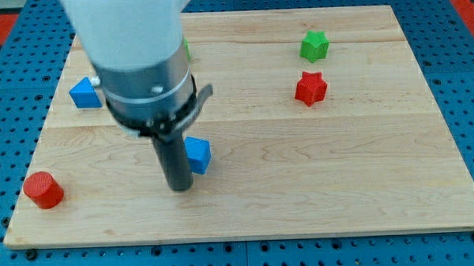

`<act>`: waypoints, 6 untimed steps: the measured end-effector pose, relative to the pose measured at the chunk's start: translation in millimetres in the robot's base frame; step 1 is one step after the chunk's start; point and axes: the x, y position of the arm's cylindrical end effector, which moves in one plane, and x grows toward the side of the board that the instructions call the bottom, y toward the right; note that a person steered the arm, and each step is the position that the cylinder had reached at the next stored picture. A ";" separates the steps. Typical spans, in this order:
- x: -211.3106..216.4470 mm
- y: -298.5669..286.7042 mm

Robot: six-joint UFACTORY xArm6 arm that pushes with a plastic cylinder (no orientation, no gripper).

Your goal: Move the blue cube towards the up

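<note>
- Blue cube (198, 154): sits on the board a little left of centre, lower half; partly hidden at its left edge by the dark rod; touching or just beside the rod, cannot tell which.
- Then, largest to smallest:
- Pale wooden board (365, 168), light plank grain, resting on a blue perforated base (472, 77); fills most of the view.
- White arm housing with a grey metal collar (144, 81); comes down from the view's top left, covering part of the board's upper left area.
- Straight dark rod below the collar; my tip (180, 187) set down just at the view's lower left of the blue cube, right against it as far as can be told; no fingers on this rod, so nothing clenched, released or grasped.
- Blue block, roughly triangular (84, 93); near the board's left edge, upper half, just left of the collar.
- Red cylinder (43, 190); near the board's lower left corner, well apart from the tip.
- Red star-like block (310, 88); right of centre, upper half.
- Green star-like block (314, 46); just above the red star-like block, near the board's top edge.
- Green sliver (187, 49); peeks out at the housing's right side; shape cannot be made out.
</note>
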 end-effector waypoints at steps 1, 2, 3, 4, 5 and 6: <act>-46.9 11.1; -49.8 55.2; -54.8 89.0; -61.5 88.6; -53.4 68.8; -56.2 19.1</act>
